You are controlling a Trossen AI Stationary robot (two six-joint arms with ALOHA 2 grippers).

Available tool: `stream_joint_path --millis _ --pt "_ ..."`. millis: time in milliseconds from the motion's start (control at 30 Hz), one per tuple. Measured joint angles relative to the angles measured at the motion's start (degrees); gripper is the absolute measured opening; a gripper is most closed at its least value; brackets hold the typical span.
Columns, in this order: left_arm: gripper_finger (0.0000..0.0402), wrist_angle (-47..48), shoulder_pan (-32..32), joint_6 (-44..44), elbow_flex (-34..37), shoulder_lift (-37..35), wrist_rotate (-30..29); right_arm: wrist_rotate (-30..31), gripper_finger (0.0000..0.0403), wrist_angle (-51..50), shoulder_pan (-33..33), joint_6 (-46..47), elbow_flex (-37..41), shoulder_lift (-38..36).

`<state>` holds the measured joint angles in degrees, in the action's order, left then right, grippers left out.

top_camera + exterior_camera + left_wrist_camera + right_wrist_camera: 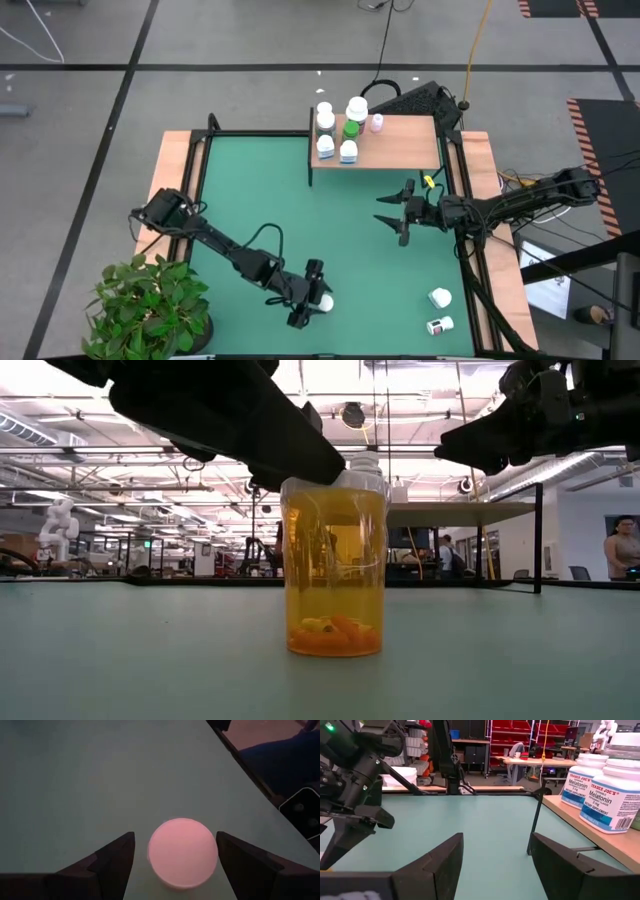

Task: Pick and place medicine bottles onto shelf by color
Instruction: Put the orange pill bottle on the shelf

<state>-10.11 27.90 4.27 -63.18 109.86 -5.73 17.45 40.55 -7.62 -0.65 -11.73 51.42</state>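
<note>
Orange bottle (334, 568) stands on green table (120, 660); workshop behind.

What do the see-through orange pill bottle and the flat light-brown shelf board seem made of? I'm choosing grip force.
Orange pill bottle: likely thin glossy plastic; translucent, with the room and the pills inside showing through. Shelf board: apparently matte wood or wood veneer; an even light-brown surface, grain not discernible.

we see a green table (300, 220) holding an upright orange bottle (334, 568) near its front, two white bottles (439, 310) front right, and a wooden shelf (400, 145) at the far edge carrying seven bottles (340, 128).
</note>
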Motion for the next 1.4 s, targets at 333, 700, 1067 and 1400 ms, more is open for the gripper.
stream_joint_path --millis 333,700,1067,1400 --pt "0.0280 2.22 0.13 1.84 0.00 0.00 -0.49 -1.16 0.0222 0.15 0.00 -0.01 0.00 0.00" --pt "0.0217 1.51 -0.04 1.91 0.00 0.00 -0.85 -1.18 0.0222 0.43 0.00 -0.09 0.00 0.00" --pt "0.0217 1.40 -2.16 -1.27 0.04 -3.97 -4.17 4.04 0.0222 -2.06 0.00 -1.74 -0.09 -0.22" --pt "0.0202 6.64 -16.83 -3.33 -3.25 -12.39 -3.59 11.21 0.0222 -7.90 0.15 -3.78 -0.07 -1.44"
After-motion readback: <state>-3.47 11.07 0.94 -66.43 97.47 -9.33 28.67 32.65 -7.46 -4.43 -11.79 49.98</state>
